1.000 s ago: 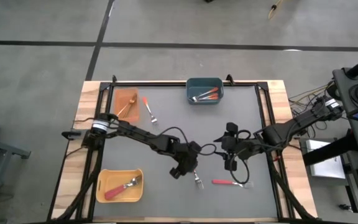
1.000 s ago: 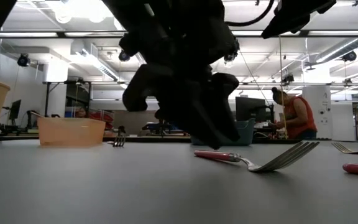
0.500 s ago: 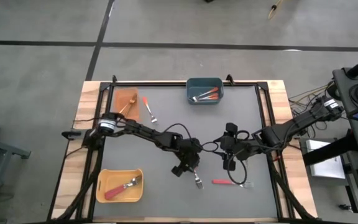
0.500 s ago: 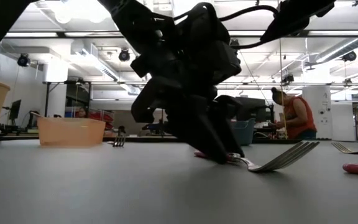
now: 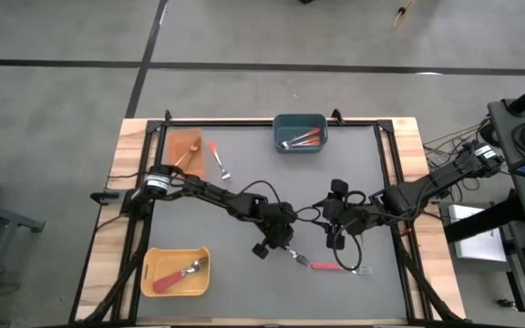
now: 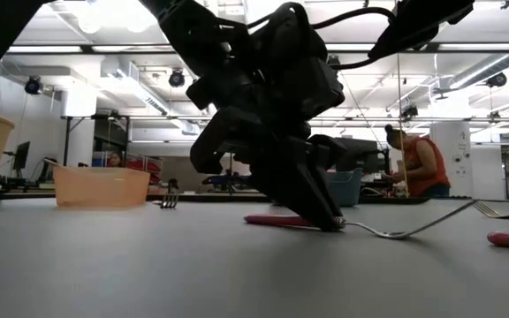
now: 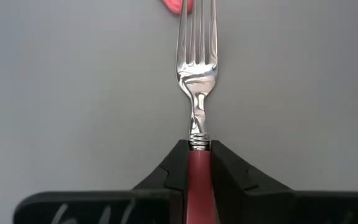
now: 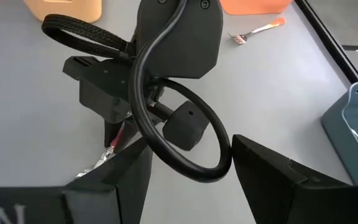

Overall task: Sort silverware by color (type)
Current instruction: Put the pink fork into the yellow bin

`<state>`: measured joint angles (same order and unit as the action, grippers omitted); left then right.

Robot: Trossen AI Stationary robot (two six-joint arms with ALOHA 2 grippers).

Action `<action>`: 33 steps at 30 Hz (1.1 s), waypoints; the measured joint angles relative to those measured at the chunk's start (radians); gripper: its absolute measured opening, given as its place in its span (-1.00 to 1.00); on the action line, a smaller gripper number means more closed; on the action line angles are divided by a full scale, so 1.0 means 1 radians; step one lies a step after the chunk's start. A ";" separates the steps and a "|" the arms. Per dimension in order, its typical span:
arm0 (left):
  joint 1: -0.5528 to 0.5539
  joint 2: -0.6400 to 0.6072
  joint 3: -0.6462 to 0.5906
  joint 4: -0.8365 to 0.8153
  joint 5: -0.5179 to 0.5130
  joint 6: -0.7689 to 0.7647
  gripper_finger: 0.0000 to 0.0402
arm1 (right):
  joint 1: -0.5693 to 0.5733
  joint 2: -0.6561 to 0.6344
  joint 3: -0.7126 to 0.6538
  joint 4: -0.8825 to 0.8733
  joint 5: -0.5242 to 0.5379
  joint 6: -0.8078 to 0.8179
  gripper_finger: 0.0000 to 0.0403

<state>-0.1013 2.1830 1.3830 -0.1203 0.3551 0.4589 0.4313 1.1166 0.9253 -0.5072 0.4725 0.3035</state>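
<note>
A silver fork with a red handle [image 7: 197, 62] lies on the grey mat near the table's middle [image 5: 300, 259]. My left gripper [image 5: 285, 248] is down on it and shut on its handle. A second red-handled fork [image 5: 337, 267] lies just to its right, toward the near edge. My right gripper [image 5: 334, 241] hovers open just to the right of the left one, with nothing between its fingers [image 8: 272, 180]. An orange-handled fork [image 5: 218, 159] lies on the mat at the far left. My left gripper pinches the red handle [image 7: 199, 171] between its two fingers, at the end next to the metal neck. The fingers [image 6: 321, 212] come slanting down from above. The fork lies low along the table; its handle [image 6: 272, 220] rests on the mat and its tines [image 6: 467, 212] rise slightly.
An orange bin [image 5: 185, 148] with a gold fork stands at the far left. A blue-grey bin [image 5: 300, 132] with orange-handled forks stands at the far middle, and a yellow bin [image 5: 176, 271] with a red-handled piece at the near left. A person [image 6: 418, 163] stands in the room beyond.
My left gripper has come down onto the red-handled fork and shut on its handle. The fork has turned about on the mat, and its tines now point more toward the table's right edge.
</note>
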 joint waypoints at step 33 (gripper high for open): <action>-0.284 -0.880 -0.409 -0.431 -0.329 -0.882 -0.84 | -0.292 -0.001 -0.007 0.350 0.121 -0.377 0.04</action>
<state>-0.3857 1.3026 0.9736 -0.5513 0.0260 -0.4235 0.1398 1.1156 0.9180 -0.1574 0.5938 -0.0739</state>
